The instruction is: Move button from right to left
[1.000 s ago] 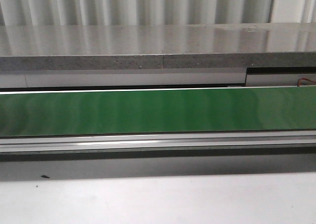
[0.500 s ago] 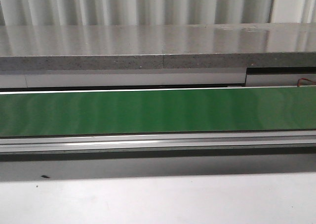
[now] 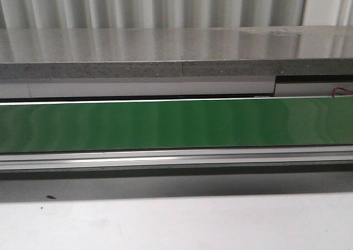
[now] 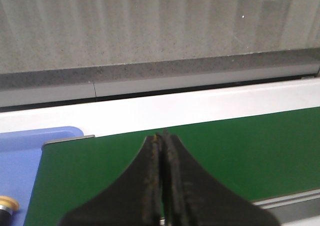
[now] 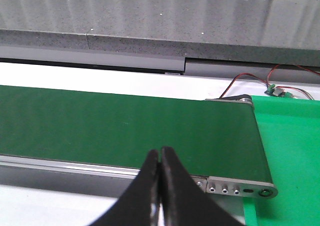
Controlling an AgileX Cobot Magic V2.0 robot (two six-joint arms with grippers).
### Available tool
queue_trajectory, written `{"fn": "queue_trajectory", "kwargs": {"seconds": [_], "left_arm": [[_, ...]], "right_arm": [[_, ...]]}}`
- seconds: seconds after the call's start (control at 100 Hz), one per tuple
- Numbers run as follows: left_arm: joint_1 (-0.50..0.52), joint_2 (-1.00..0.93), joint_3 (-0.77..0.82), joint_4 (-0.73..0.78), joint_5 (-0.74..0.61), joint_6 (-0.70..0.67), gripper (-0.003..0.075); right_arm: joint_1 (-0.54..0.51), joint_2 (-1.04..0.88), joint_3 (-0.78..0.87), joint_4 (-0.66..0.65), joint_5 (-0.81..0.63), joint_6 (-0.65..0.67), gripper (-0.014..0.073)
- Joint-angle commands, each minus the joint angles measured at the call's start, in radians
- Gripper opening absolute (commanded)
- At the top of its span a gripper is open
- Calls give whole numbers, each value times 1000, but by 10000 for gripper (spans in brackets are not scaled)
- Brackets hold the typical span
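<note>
Both grippers, left (image 4: 162, 136) and right (image 5: 160, 153), pressed together on nothing, above the green belt (image 3: 176, 123), the left moving, the right still. Only a yellow sliver (image 4: 7, 204), perhaps the button, on the blue tray (image 4: 20, 161).

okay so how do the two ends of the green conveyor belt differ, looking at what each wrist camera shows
The left wrist view shows the belt ending beside a blue tray, with a yellow-capped object at that tray's edge. The right wrist view shows the belt ending at a green tray, with red wires and a small board behind it. Shared: both the left gripper and the right gripper are shut over the belt, holding nothing.
</note>
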Motion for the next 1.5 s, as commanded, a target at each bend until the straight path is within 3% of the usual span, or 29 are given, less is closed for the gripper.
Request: {"fn": "queue_trajectory", "kwargs": {"seconds": [0.0, 0.53, 0.74, 0.93, 1.07, 1.19, 1.49], "left_arm": [[-8, -64, -6, -17, -48, -5, -21], [-4, -297, 161, 1, -68, -5, -21], [21, -303, 246, 140, -202, -51, -21], [60, -371, 348, 140, -228, -97, -21], [82, -369, 443, 140, -334, -97, -21], [84, -369, 440, 138, -274, -97, -20], [84, -369, 440, 138, -274, -97, -20]], "right_arm": [[0, 10, -25, -10, -80, -10, -69], [0, 10, -25, -10, -80, -10, -69], [0, 10, -25, -10, -80, -10, -69], [0, 10, -25, -10, -80, -10, -69], [0, 11, -25, -10, -81, -10, -69], [0, 11, -25, -10, -81, -10, -69], [0, 11, -25, -10, -81, -10, -69]]}}
